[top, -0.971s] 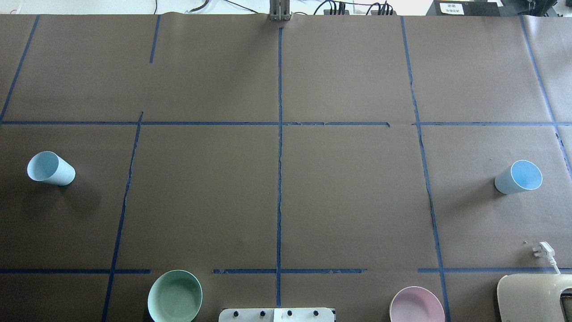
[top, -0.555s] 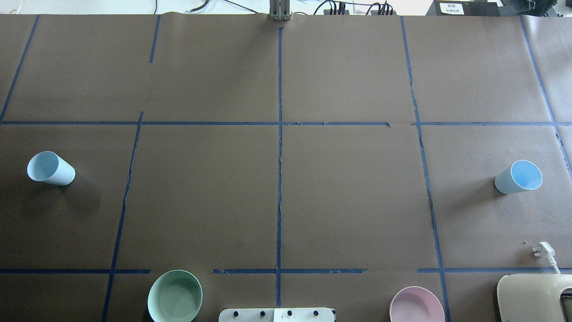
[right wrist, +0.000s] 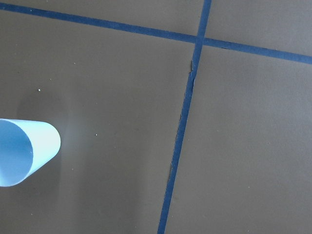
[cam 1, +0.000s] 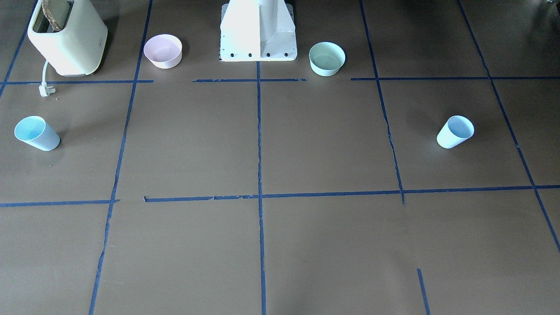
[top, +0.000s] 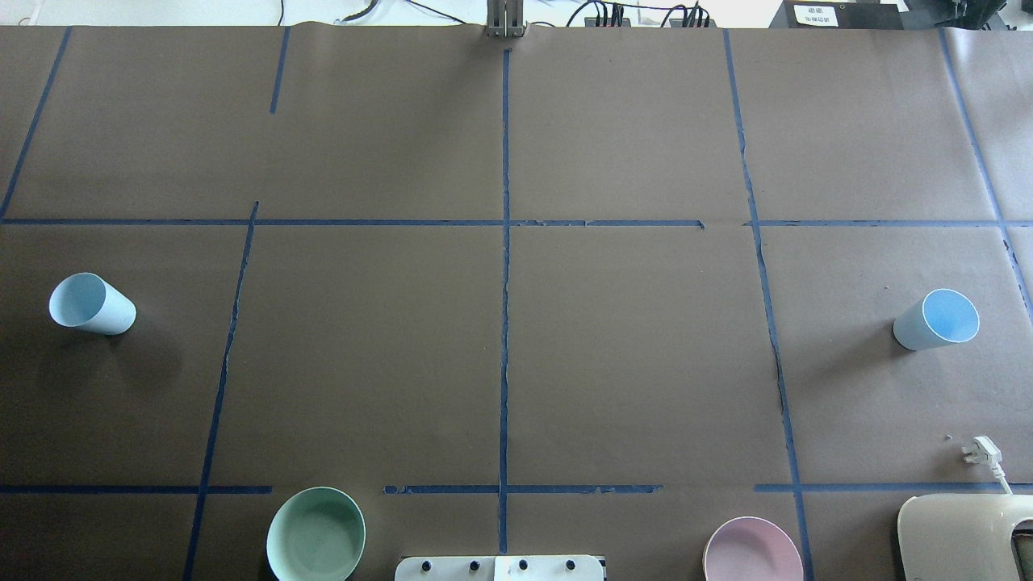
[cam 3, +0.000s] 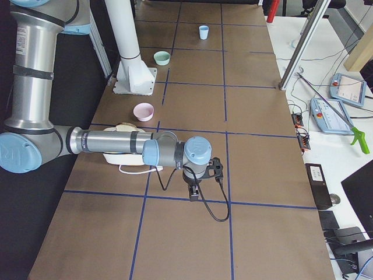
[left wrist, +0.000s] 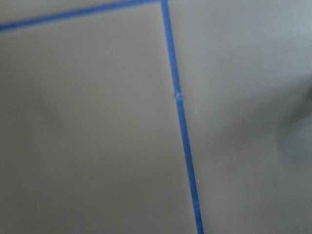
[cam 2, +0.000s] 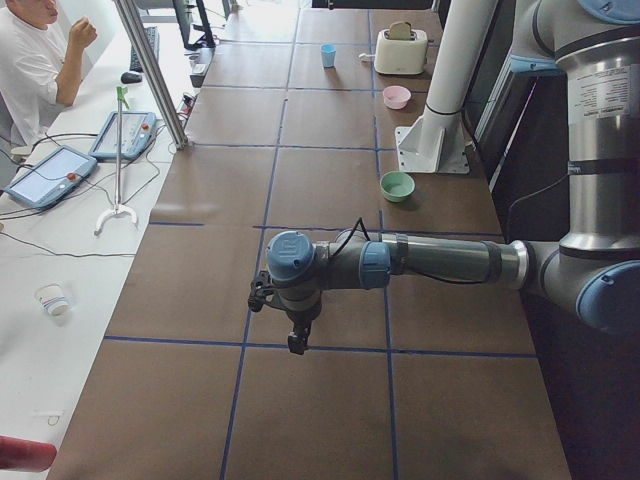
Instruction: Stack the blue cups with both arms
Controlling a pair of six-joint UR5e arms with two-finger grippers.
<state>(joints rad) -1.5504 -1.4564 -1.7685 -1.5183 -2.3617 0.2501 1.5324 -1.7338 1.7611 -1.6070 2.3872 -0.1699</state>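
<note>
left gripper (cam 2: 297, 345): hangs pointing down over the table (top: 646, 363), seen only in the exterior left view, so can't tell how far the jaws stand apart. Its wrist cam gets only brown cover and blue tape lines (left wrist: 183, 126).

right gripper (cam 3: 194, 194): same, pointing down, seen only in the exterior right view, jaw width can't be told. Its wrist cam catches the right-side cup (right wrist: 24, 151) at the frame's left edge, mouth toward the lens, empty.

left arm (cam 2: 440, 262) and right arm (cam 3: 111, 141) both reach out level over the table. They show in the side views only.

Cups: left-side cup (top: 90, 303) and right-side cup (top: 936, 319) stand upright, empty, at opposite ends of the table and well apart. Each side view shows only the far cup.

Near the pedestal (cam 1: 258, 33): mint-green bowl (top: 315, 534) on the left, pink bowl (top: 752, 553) on the right, both empty.

The toaster (cam 1: 68, 37) sits beyond the pink bowl with its plug (cam 1: 45, 89) loose on the table. The front-facing view shows a slice of bread (cam 1: 54, 13) in its slot. Overhead crops the toaster at the frame edge.
</note>
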